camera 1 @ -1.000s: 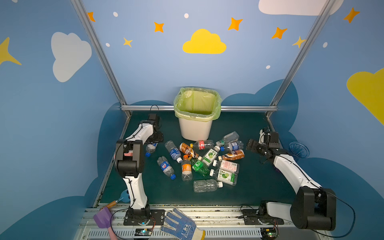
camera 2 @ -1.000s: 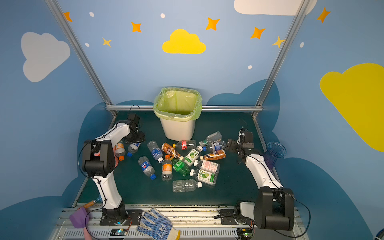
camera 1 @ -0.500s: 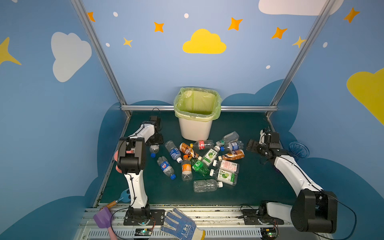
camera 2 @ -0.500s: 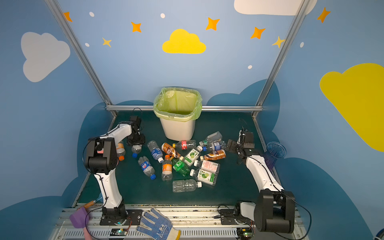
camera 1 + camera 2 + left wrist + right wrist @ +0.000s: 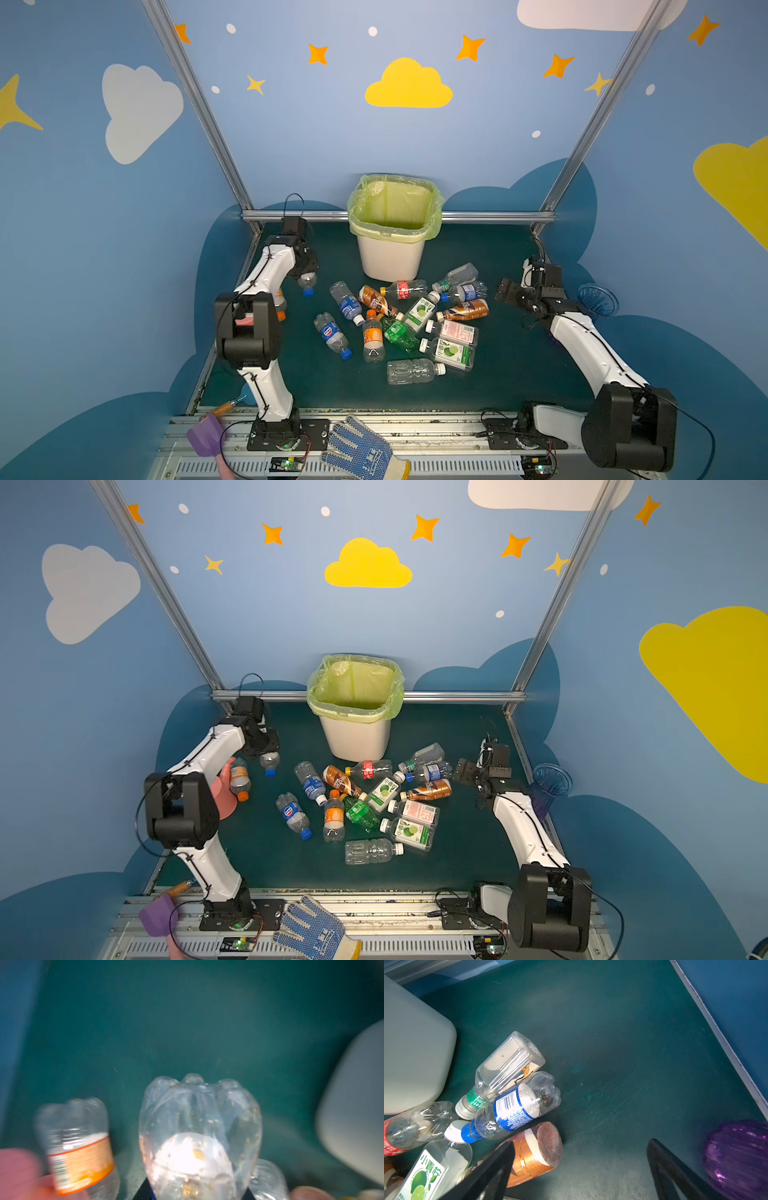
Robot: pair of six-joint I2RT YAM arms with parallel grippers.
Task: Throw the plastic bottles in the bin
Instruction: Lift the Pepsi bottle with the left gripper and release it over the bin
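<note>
A pink watering can lies against the left edge of the surface, with an orange-labelled bottle just beside it. Near the back left corner the left hand is pinching a clear blue-capped bottle by its body, cap toward the front edge. Whether the bottle touches the surface I cannot tell.

The bin, lined with a yellow-green bag, stands upright at the middle of the back edge. In front of it the other plastic bottles lie in a loose heap, many touching.

The right hand hangs at the heap's right side, fingers spread wide around nothing, near a brown bottle and a blue-labelled bottle. A purple ribbed vase sits at the right edge.
</note>
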